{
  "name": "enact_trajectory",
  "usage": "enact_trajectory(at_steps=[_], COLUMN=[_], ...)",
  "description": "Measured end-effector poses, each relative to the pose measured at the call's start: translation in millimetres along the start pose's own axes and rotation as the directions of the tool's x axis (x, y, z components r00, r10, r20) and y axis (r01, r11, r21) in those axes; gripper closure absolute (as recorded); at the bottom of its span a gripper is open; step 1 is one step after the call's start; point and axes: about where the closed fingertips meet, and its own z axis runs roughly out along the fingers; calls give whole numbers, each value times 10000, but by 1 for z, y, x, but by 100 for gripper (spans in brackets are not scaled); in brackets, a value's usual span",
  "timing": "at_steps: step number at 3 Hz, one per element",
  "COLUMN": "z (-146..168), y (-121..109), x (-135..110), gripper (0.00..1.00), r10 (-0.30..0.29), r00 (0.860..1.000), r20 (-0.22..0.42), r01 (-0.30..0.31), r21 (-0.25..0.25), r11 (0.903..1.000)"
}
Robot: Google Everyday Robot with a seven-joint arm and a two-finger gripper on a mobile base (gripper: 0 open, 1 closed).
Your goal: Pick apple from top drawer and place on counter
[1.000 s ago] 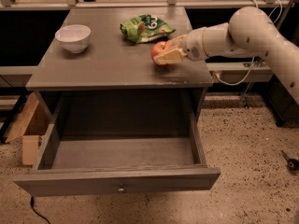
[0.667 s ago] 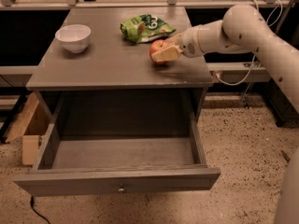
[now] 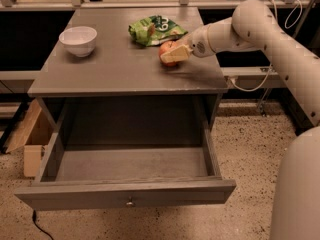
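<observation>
The small red apple (image 3: 166, 50) with yellowish patches is at the counter's (image 3: 110, 69) right middle, just in front of the green bag. My gripper (image 3: 171, 54) reaches in from the right and is opening at the apple, with one pale finger (image 3: 176, 55) lying across its near side. The apple looks low on the counter surface or touching it; I cannot tell which. The top drawer (image 3: 125, 194) is pulled fully open below, and its grey inside holds nothing. Its small metal knob (image 3: 130, 202) shows on the front panel.
A white bowl (image 3: 78, 40) stands at the counter's back left. A green snack bag (image 3: 156, 29) lies at the back middle, right behind the apple. A cardboard box (image 3: 31, 139) sits on the floor at the left. My white arm (image 3: 270, 39) spans the right side.
My gripper has carried the apple a little to the left over the counter, closer to the green bag. The drawer, bowl and bag have not moved.
</observation>
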Motion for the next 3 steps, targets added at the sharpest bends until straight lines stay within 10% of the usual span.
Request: enact_trajectory(at_steps=[1, 3], z=[3, -18], y=[-4, -4], x=[0, 7], gripper=[6, 0], r10=[54, 35], r00=[10000, 10000], r20=[-60, 10], r01=[-54, -35], r21=[-32, 164], r11=[10000, 9999])
